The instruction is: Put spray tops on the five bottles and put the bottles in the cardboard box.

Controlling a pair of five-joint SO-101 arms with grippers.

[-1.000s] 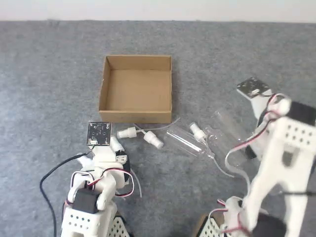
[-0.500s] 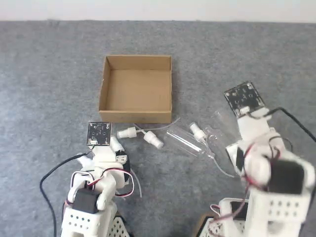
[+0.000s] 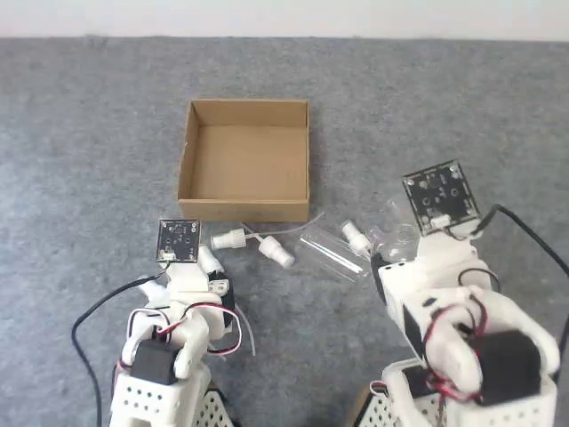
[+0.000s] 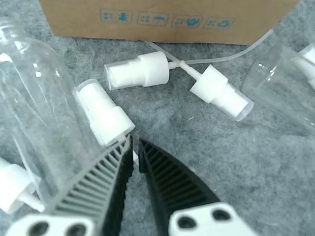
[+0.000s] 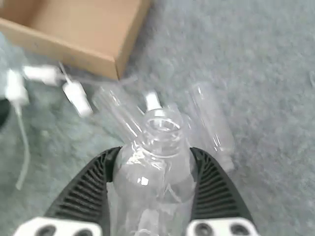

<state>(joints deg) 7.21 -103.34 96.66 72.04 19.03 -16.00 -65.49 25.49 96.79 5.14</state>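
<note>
An open cardboard box (image 3: 244, 211) sits on a grey table (image 3: 89, 133), seen from above, with two white robot arms on the side of its near wall. Just off that wall lie two white spray tops (image 3: 228, 238). Further along, past the box's corner, a clear bottle (image 3: 331, 253) lies on its side with a third spray top (image 3: 357, 237) beside it. The left gripper (image 3: 211, 265) sits low near the two tops, short of the box. The right gripper (image 3: 394, 252) is off the box's other near corner, under its square camera board (image 3: 437, 196).

From the left wrist, the box's outer wall (image 4: 167, 19) carries a row of small blue printed symbols. The left gripper's (image 4: 135, 147) dark ribbed fingers are almost together, with a thin slit between them and nothing held. One spray top (image 4: 106, 115) lies just beside a fingertip, against another clear bottle (image 4: 39, 108). The pair of tops (image 4: 140, 71) lies end to end closer to the box wall.

From the right wrist, the right gripper's (image 5: 155, 169) fingers are clamped on either side of an uncapped bottle (image 5: 158, 142), whose open neck points away from the wrist. Beyond it, more bottles (image 5: 211, 118) lie on the grey surface outside the box (image 5: 69, 56), which stands open off to one side
</note>
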